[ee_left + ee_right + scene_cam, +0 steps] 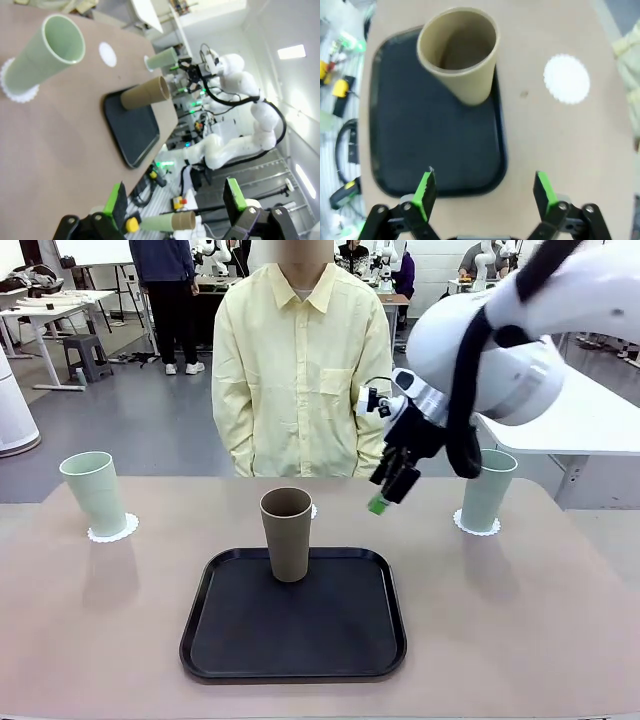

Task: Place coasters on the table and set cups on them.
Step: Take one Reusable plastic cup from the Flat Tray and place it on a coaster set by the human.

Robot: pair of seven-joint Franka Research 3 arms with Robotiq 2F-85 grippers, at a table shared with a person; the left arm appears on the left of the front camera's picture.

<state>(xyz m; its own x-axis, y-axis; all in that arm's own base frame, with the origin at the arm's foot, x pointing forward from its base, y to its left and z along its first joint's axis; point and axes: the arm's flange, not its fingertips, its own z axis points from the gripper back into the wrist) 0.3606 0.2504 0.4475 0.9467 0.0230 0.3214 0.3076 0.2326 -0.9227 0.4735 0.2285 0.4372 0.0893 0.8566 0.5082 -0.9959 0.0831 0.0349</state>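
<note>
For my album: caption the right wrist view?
Open right gripper above the brown cup on its black tray, one bare coaster on the table.

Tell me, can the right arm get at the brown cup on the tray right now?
Probably yes: the right gripper hangs open near the brown cup, with nothing standing between them.

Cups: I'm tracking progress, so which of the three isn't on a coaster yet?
The brown cup: it stands on the black tray, while the left mint cup and the right mint cup each sit on a white coaster.
</note>
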